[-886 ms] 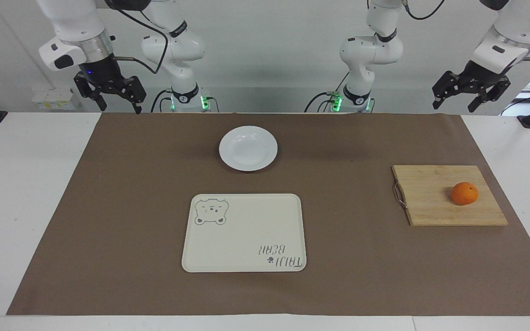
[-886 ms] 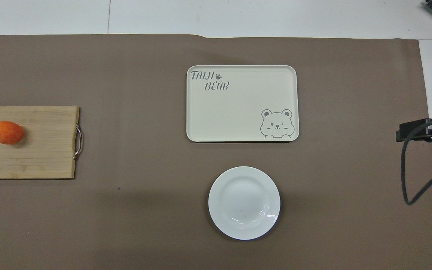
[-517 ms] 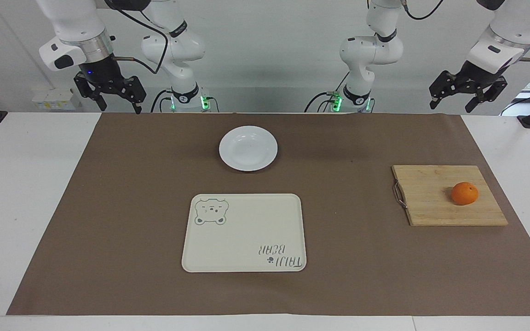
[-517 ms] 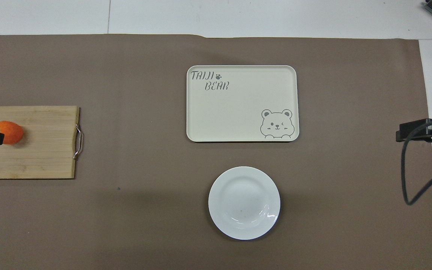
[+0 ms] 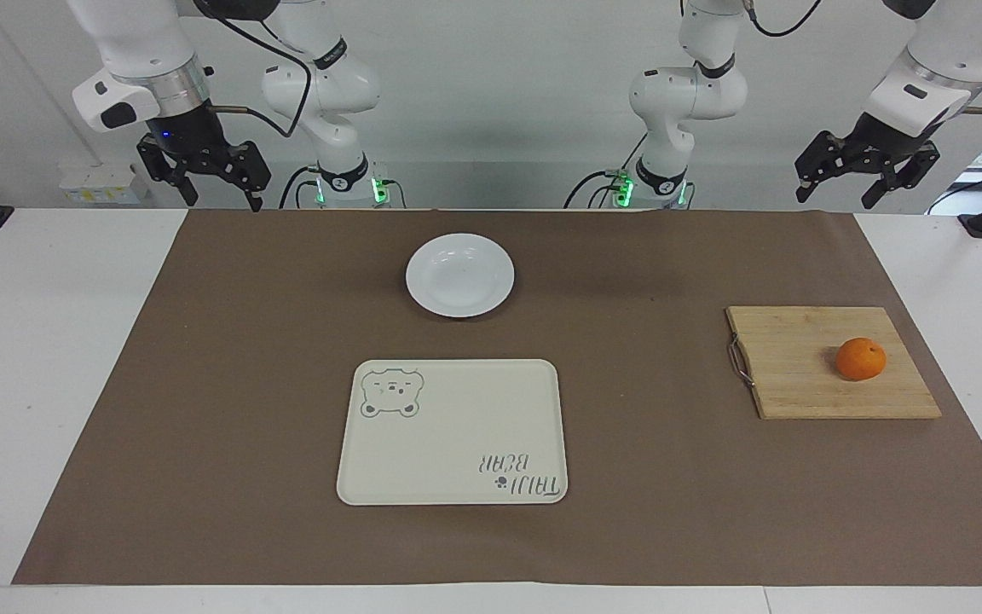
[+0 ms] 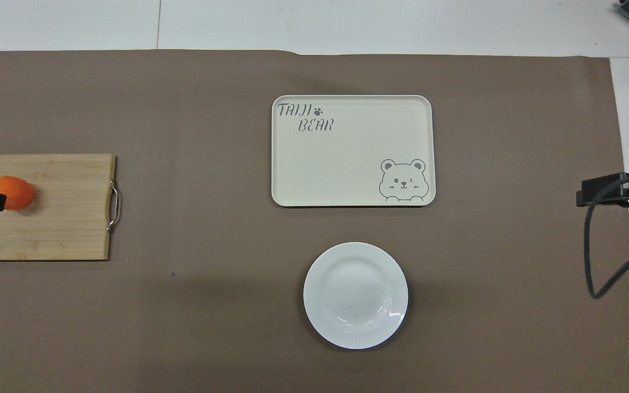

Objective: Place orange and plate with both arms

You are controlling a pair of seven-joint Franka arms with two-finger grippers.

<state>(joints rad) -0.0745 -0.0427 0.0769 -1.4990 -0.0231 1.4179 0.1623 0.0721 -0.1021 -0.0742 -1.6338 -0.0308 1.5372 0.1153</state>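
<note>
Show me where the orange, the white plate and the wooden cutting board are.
orange (image 5: 861, 358): facing view, middle of the fruit.
plate (image 5: 459, 275): facing view, bare centre of the dish.
cutting board (image 5: 789, 362): facing view, bare wood between the metal handle and the orange.

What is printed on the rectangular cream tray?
Grey winking bear and "TAIJI BEAR" lettering on the rectangular cream tray; clearest overhead.

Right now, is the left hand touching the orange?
Apart. The facing view shows the left hand raised well above the orange, which lies alone on the cutting board.
</note>
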